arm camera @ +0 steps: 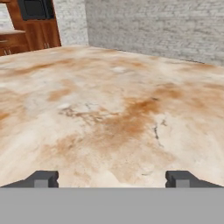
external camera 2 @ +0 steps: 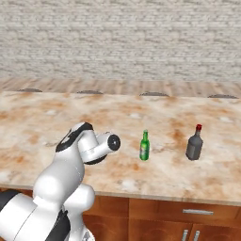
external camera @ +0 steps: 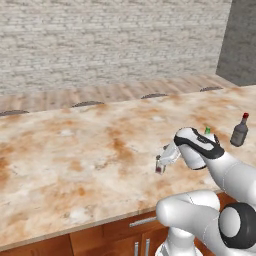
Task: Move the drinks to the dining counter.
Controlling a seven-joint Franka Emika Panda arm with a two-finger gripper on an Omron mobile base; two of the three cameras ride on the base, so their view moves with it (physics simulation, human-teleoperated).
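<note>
Gripper (external camera: 160, 167) was open, jaws spread wide over the dining counter (external camera: 75, 150), nothing between the fingertips (arm camera: 43, 178). A small red-and-white thing sat right at its tip, too small to identify. Slim green bottle (external camera 2: 145, 146) stood upright on the counter just beyond the arm's wrist; squat dark-grey bottle (external camera 2: 194, 143) with red cap stood upright near it, further right. Both sat apart from the gripper.

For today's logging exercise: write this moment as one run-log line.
end effector: open, empty | small item: beside it on dining counter | green bottle, dark bottle: upright on counter
</note>
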